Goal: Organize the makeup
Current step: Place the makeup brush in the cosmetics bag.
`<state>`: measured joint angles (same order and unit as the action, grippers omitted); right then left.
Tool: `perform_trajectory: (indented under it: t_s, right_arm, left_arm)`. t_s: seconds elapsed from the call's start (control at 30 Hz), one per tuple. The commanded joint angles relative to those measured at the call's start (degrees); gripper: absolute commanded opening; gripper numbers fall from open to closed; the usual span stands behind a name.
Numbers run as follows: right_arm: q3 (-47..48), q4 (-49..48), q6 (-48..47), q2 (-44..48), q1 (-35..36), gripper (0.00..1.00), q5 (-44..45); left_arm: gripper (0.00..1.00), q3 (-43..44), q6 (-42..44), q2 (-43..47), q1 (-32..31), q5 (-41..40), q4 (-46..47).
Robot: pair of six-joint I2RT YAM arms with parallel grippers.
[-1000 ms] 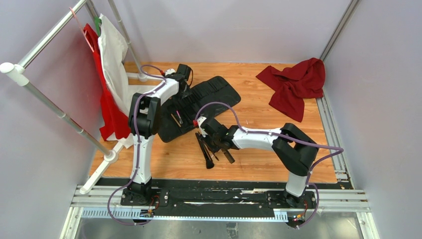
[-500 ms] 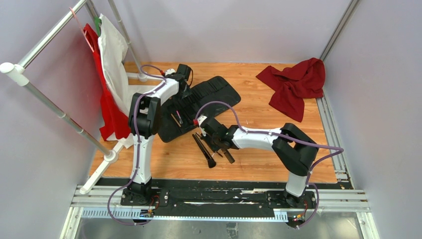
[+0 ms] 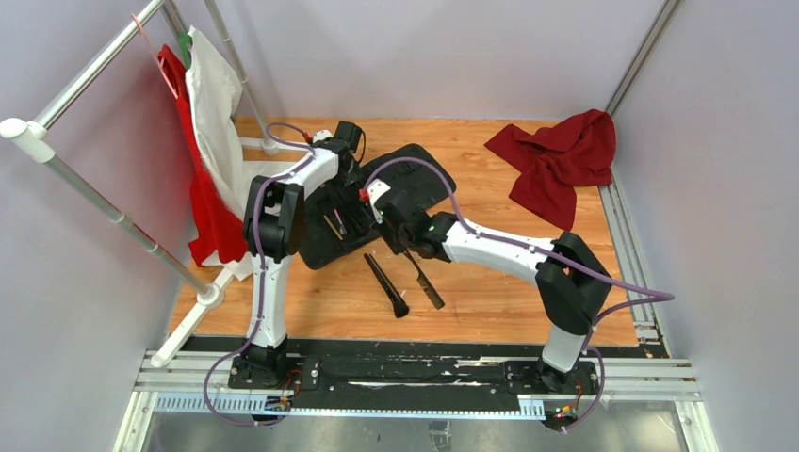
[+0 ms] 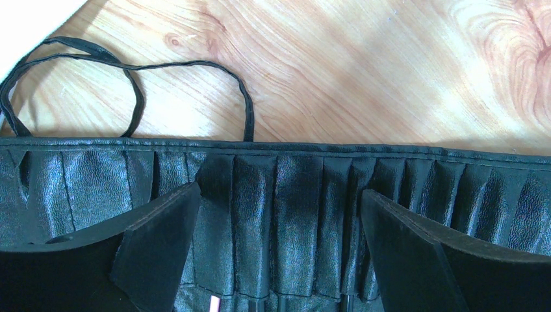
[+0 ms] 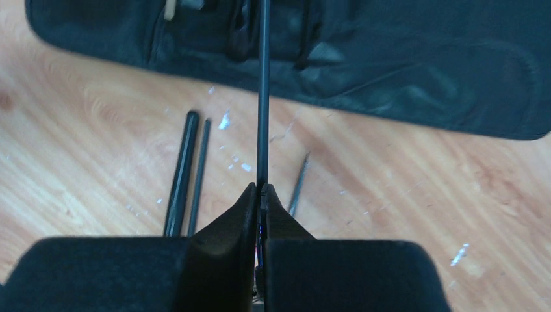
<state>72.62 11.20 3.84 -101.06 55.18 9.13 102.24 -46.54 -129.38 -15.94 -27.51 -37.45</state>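
Makeup brush (image 5: 262, 97), slim black-handled, clenched in right tool (image 5: 261, 192), aimed twelve o'clock at black slotted fabric case (image 5: 422, 71); left tool (image 4: 279, 224) released; next likely threading into free slot.

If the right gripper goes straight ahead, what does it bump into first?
Probably the case. The brush pinched in the right gripper sticks out in front, so it would touch first. Depth is unclear.

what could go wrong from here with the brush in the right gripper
The right gripper pinches the thin brush with just its fingertips, so it may pivot or slip. The case is soft fabric with flat pockets; the brush's far end could snag or shove it instead of entering. The open left gripper over the pockets might get in the way.
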Motion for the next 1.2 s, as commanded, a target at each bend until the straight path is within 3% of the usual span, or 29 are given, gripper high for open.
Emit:
perform_trajectory:
  t_s: [0.0,0.47,1.17]
  right_arm:
    - [4.82,1.32,-0.94,-0.86,-4.3,0.01,2.86]
    - [19.35,4.73,-0.41,-14.29,-12.71,0.01,-5.58]
    - [30.62,13.9,-1.4,-24.41,-14.67,0.01,-14.81]
  left_arm:
    - [0.98,-0.27,0.57,-3.15,0.03,-2.43,-5.38]
    - [0.98,0.12,0.75,-3.33,0.04,-2.29,-5.67]
    - [0.98,0.23,0.75,-3.33,0.04,-2.35,-5.77]
